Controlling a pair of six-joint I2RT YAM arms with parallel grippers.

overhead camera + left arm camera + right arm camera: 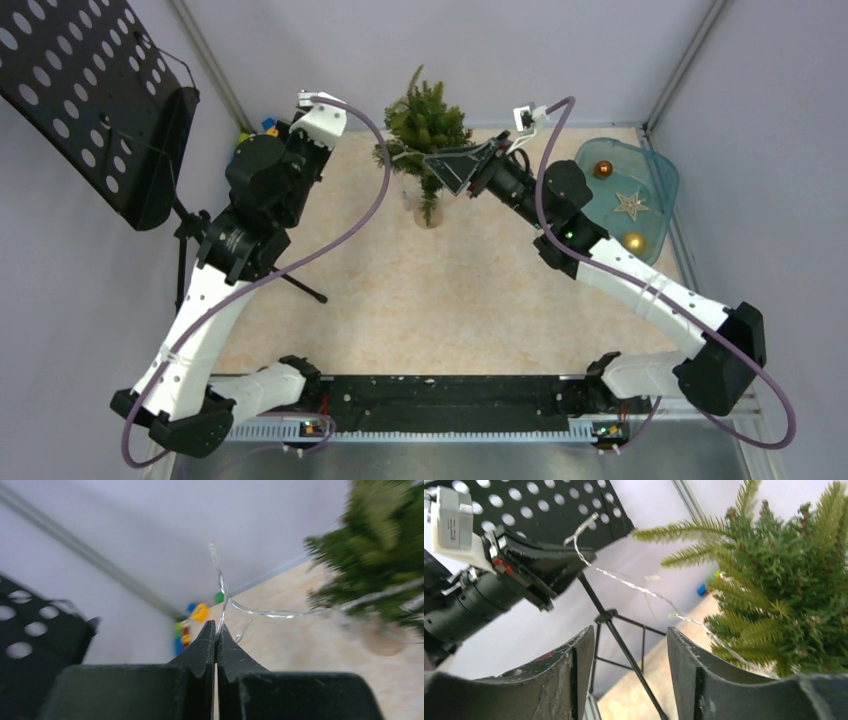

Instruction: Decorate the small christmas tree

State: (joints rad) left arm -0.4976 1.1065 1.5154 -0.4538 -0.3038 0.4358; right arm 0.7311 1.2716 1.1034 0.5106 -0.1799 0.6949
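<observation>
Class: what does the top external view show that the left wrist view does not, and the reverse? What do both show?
Only the top external view: a teal tray holding a star and two baubles. Only the left wrist view: the left gripper shut on a silvery wire. Both: the small christmas tree and the black perforated stand.

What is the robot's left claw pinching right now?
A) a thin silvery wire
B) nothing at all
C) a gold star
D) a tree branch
A: in the left wrist view the left gripper is shut on a thin silvery wire that trails off toward the small christmas tree.
</observation>
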